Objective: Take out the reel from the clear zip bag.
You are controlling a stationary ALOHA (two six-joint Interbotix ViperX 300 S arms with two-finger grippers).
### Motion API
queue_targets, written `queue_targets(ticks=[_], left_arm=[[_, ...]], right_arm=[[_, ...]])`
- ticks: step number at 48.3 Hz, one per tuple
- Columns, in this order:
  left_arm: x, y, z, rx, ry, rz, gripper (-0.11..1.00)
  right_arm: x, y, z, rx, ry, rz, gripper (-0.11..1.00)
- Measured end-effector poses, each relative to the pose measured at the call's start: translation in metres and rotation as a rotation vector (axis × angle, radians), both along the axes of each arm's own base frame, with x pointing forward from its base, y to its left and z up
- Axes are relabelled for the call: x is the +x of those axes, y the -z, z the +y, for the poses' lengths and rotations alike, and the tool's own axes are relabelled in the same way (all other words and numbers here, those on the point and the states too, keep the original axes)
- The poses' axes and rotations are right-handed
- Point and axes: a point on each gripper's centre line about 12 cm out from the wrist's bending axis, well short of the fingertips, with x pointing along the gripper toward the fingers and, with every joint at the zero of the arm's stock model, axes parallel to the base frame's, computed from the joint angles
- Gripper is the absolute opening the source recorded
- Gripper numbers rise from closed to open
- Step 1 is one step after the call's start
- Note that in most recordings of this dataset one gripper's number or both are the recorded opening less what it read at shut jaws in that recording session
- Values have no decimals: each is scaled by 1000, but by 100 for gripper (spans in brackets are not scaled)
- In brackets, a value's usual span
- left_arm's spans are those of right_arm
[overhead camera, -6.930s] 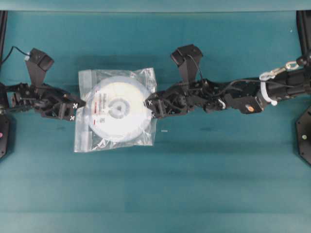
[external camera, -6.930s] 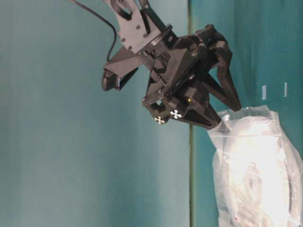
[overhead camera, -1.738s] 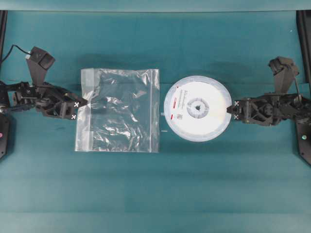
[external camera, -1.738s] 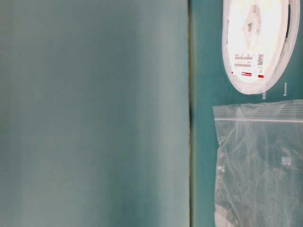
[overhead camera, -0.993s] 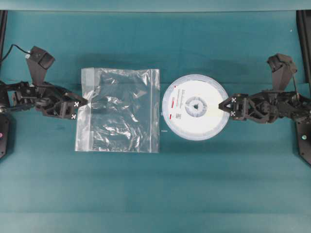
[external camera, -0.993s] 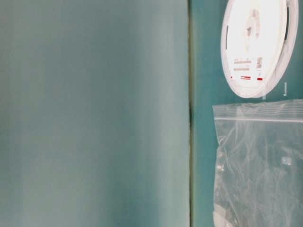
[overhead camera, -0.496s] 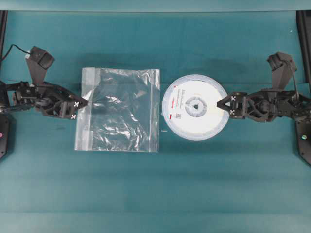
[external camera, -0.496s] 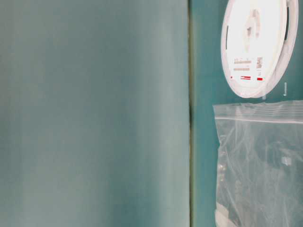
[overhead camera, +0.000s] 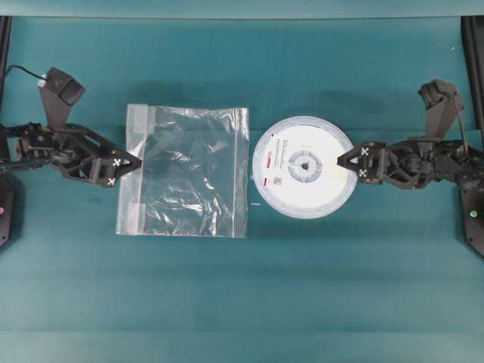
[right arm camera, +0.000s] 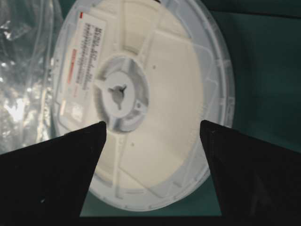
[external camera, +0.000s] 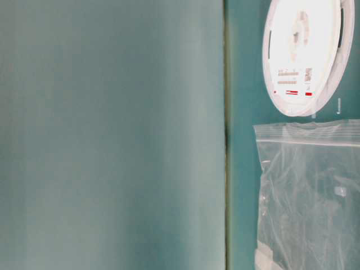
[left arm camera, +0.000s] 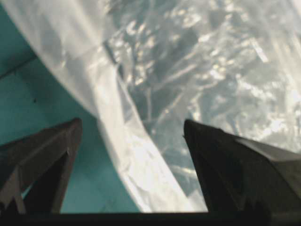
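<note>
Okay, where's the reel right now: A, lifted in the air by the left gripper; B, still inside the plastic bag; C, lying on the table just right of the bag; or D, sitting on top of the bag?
C: in the overhead view the reel lies flat on the table just right of the bag, which looks empty, and both the left gripper and the right gripper are open.

I work at a lab-style robot bench: a plain teal tabletop (overhead camera: 249, 295), a teal backdrop wall (external camera: 112, 135), and black frame posts (overhead camera: 473, 45) at the corners.
</note>
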Motion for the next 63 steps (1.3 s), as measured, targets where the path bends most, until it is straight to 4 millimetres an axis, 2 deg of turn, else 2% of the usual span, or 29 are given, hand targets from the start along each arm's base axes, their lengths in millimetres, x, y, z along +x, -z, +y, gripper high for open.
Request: queue_targets(ticks=[11,21,29,38,52,63], left_arm=[[-7,-26,-2,49,27,-34,93],[-14,-58,-7,140,77,-112,93],[-19,-86,-15,241,144,-207,93],[-25,-109,-31,372,260,-283,93],[-36,-130,-48,557,403,-336,92],[-41,-139,-54,602,437,-378,92]], right_arm=[[-1,-19,6,-31,-82,-49,95],[-3,-43,8,-125,-158,-108,95],[-1,-63,12,-233,-259,-135,95],[-4,-74,20,-341,-408,-118,95],[-9,-92,29,-497,-532,-146,94],[-13,-104,37,-642,-627,-165,94]])
